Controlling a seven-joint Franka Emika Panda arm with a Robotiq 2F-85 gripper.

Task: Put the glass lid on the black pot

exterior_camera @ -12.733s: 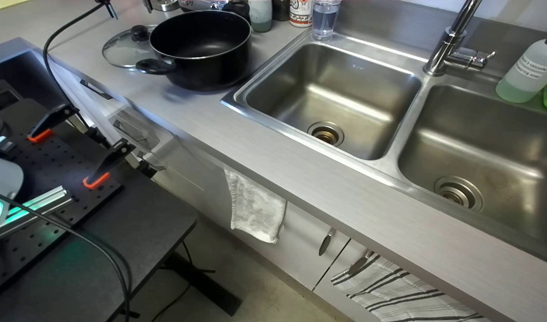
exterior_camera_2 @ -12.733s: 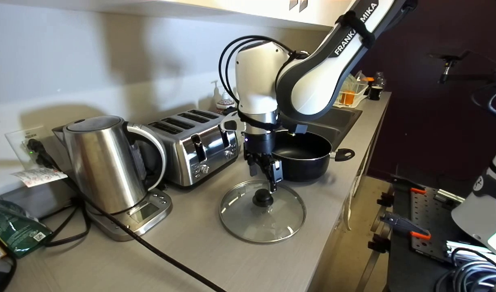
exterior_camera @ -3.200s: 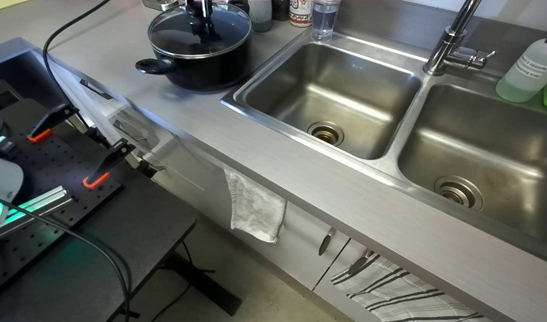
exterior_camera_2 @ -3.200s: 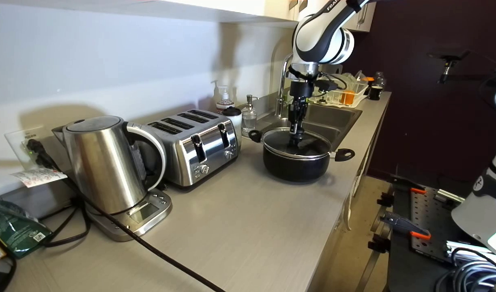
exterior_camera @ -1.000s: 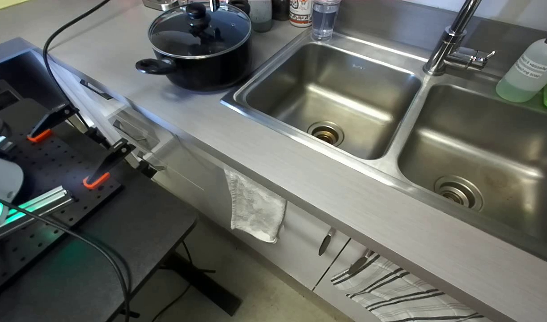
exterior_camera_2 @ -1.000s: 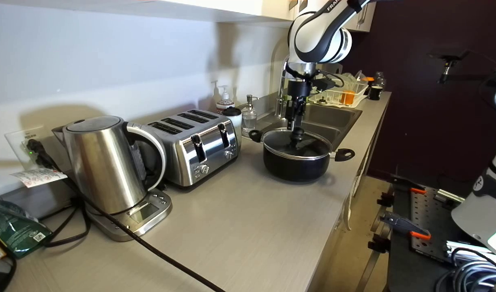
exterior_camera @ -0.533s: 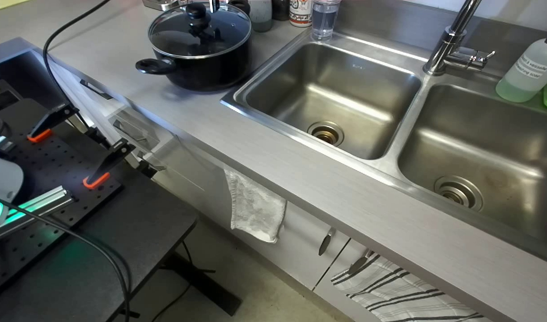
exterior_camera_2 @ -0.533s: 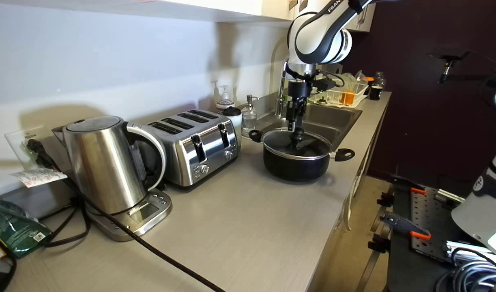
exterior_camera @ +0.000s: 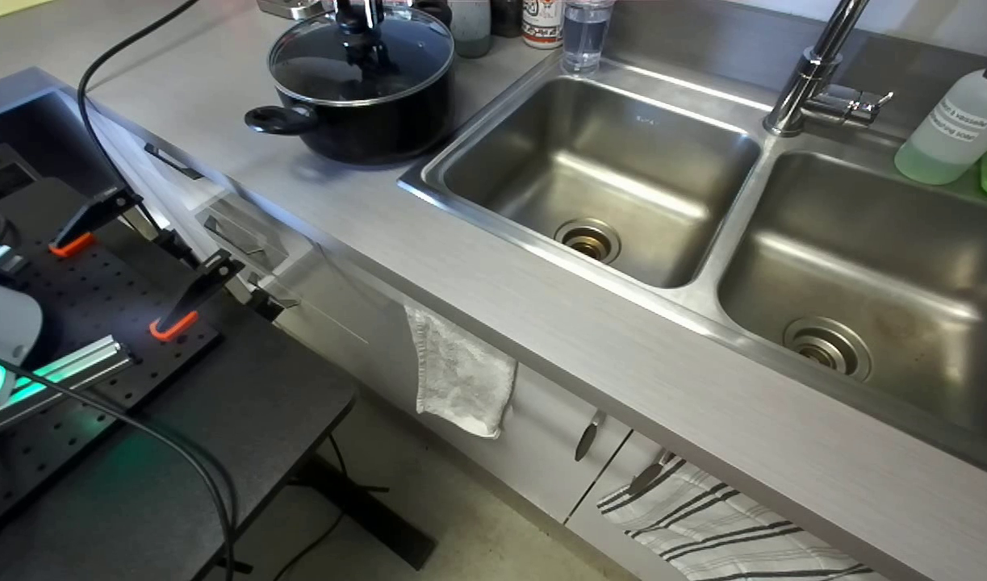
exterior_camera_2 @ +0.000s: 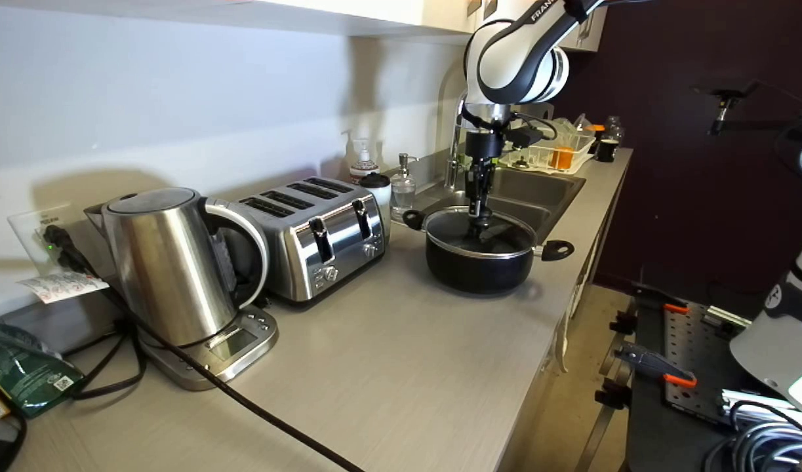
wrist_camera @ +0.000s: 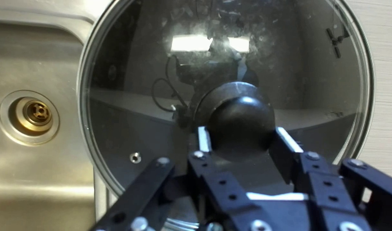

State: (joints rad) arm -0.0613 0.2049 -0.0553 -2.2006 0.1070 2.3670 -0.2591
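Note:
The glass lid point(exterior_camera_2: 509, 235) rests level on the rim of the black pot point(exterior_camera_2: 479, 274), covering its mouth. Both exterior views show this, with the lid point(exterior_camera: 319, 60) over the pot point(exterior_camera: 372, 133). My gripper point(exterior_camera_2: 479, 210) comes straight down from above onto the lid's dark knob. In the wrist view my gripper point(wrist_camera: 244, 138) has one finger pad point(wrist_camera: 288, 139) on each side of the round knob point(wrist_camera: 242, 120), closing on it. Reflections on the lid point(wrist_camera: 298, 64) hide the pot's inside there. In an exterior view the knob is mostly covered by my gripper point(exterior_camera: 359, 22).
A steel toaster point(exterior_camera_2: 309, 229) and a kettle point(exterior_camera_2: 158, 262) line the wall, with a black cord point(exterior_camera_2: 263, 413) across the counter. Beside the pot lies the double sink point(exterior_camera: 707, 311). A soap dispenser point(exterior_camera_2: 404, 187) stands behind the pot, whose side handle point(exterior_camera_2: 558, 250) juts toward the counter edge.
Over the last second my open gripper has come down slightly and started closing around the knob. Lid and pot have stayed put. Much earlier the lid lay on the counter beside the pot.

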